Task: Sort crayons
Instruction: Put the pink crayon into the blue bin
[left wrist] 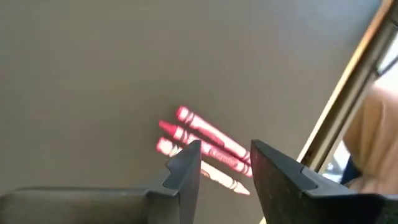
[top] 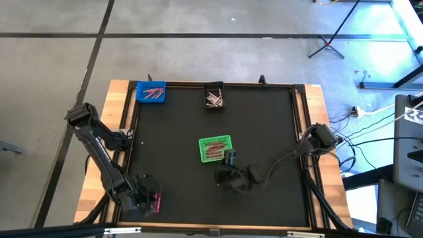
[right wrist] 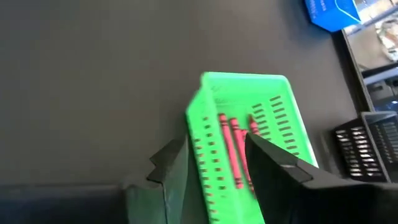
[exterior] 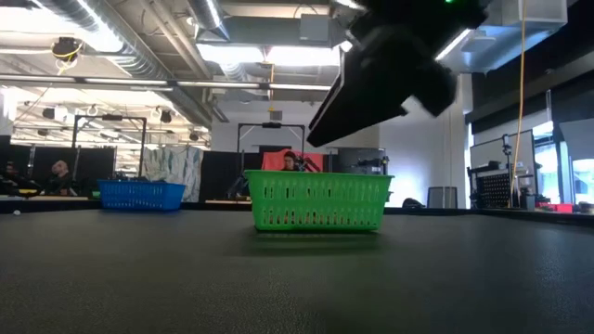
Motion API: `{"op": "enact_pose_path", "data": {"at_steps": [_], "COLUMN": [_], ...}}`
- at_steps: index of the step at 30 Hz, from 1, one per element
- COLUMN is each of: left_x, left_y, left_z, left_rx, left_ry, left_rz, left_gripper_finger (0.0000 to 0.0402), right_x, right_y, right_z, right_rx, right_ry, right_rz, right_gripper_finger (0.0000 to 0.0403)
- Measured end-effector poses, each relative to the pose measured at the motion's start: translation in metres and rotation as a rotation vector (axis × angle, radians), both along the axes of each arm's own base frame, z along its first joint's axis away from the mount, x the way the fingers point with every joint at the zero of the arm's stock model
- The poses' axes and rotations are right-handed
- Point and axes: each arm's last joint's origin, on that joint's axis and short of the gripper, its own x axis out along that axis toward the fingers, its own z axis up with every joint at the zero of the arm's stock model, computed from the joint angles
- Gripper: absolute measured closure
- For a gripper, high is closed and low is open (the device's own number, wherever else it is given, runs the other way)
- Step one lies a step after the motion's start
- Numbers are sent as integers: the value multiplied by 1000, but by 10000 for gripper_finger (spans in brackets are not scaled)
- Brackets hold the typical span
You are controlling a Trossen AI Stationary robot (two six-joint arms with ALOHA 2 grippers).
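At about seven o'clock on the black mat, my left gripper hangs low over a small cluster of pink-red crayons lying loose near the mat's edge. My fingers there are spread apart, nothing between them, and the crayons lie just beyond the tips, fanned side by side on the dark surface.

Up at eleven o'clock sits the blue bin with a few reddish sticks in it. At twelve o'clock is the black bin, holding pale whitish sticks.

Moving toward the centre: the green bin stands just left of the middle, with several pink-red crayons laid lengthwise along its floor. From table height its slotted green wall faces the camera, with the blue bin well off behind it.

My right gripper is right at the green bin's five o'clock corner, hovering just over its rim. The fingers stand apart, straddling the near edge of the bin, and I am gripping nothing; no crayon shows between them.
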Motion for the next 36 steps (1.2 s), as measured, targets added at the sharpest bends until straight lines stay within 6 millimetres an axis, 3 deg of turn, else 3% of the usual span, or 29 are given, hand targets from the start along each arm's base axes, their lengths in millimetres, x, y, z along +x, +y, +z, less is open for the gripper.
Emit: {"op": "enact_pose_path", "data": {"at_steps": [6,11,36], "left_x": [2,1,2], "left_y": [-12,-17,-16], "left_z": [-23,-40,-49], "left_rx": [-93,-95,-32], "left_ry": [161,263,234], "left_rz": [110,162,206], "left_gripper_finger": [276,276,277], "right_x": [-8,-9,-9], "right_y": [16,19,19], "right_z": [0,-1,-3], "right_rx": [12,11,58], "right_ry": [-14,-12,-8], "right_rz": [22,28,22], "right_gripper_finger": [244,244,244]}}
